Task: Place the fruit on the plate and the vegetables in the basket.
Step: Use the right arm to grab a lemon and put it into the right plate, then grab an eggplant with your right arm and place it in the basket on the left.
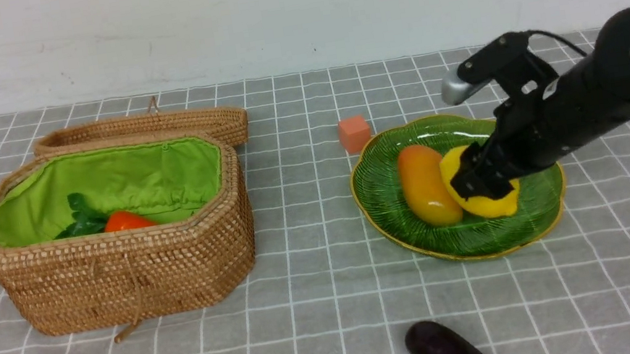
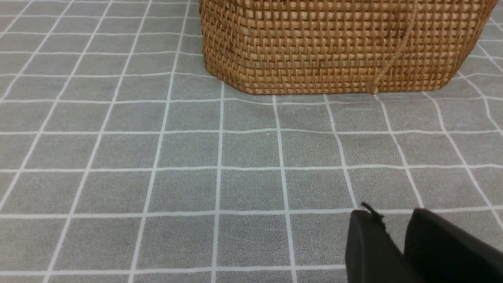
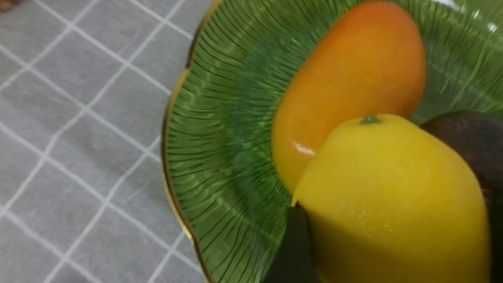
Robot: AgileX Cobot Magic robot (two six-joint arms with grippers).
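Lemon [image 1: 497, 207] lies on plate [image 1: 380, 192], right of frame, touching mango [image 1: 425, 185]; we find right pincer [image 1: 481, 180] clamped on it. We note left pincer [image 2: 401, 239] nearly together, empty, above desk [image 2: 157, 157] near basket [image 2: 334, 43].

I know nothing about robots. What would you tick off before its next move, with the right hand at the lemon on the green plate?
1. Lemon inside the rim of the plate: ok.
2. Right hand released from the lemon: not ok, its fingers clasp it.
3. Mango and maroon fruit on the plate: ok.
4. Carrot in the basket: ok.
5. Eggplant in the basket: not ok, it lies on the table.
6. Radish in the basket: cannot tell, not visible.
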